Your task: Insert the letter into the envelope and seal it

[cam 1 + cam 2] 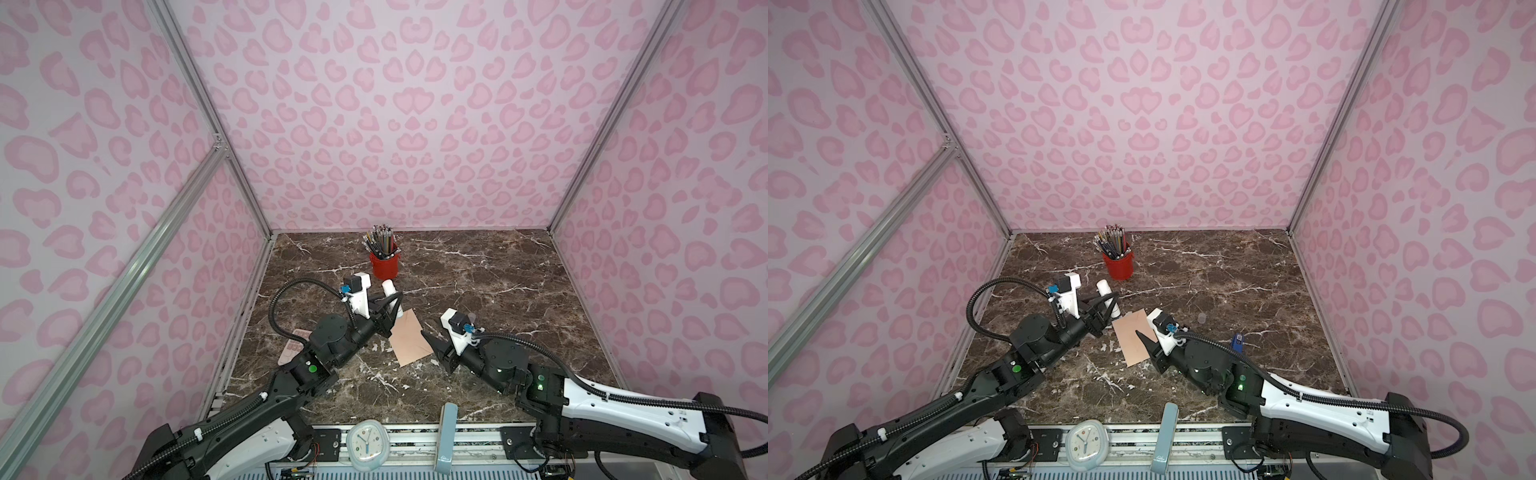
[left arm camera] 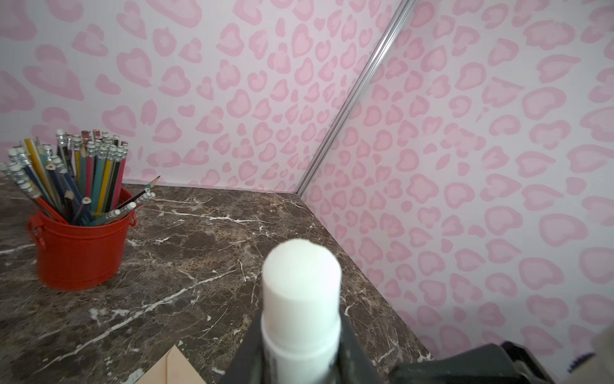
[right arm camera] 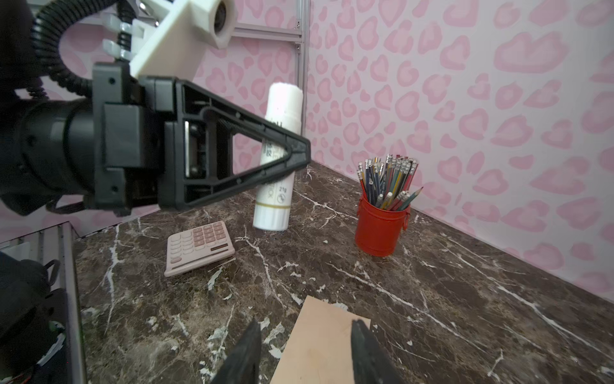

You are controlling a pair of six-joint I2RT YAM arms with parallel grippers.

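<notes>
- The left pincer (image 1: 390,308) is clamped on the glue stick (image 3: 284,106) and holds it upright, well above the table (image 1: 478,270).
- The right pincer (image 3: 305,332) has its tips apart and holds nothing. It hangs over the right edge of the envelope (image 1: 409,336).
- The envelope lies flat near the middle of the table, between the two pincers.
- No letter shows anywhere, so I think it is inside the envelope.
- I cannot tell if the flap is stuck down. With the glue in hand, gluing and pressing look like the jobs left.
- The cup (image 1: 384,266) of pencils stands farther back, and the calculator (image 3: 199,247) lies to the left.
- The right and far right of the table are mostly bare, with lots of room to move.
</notes>
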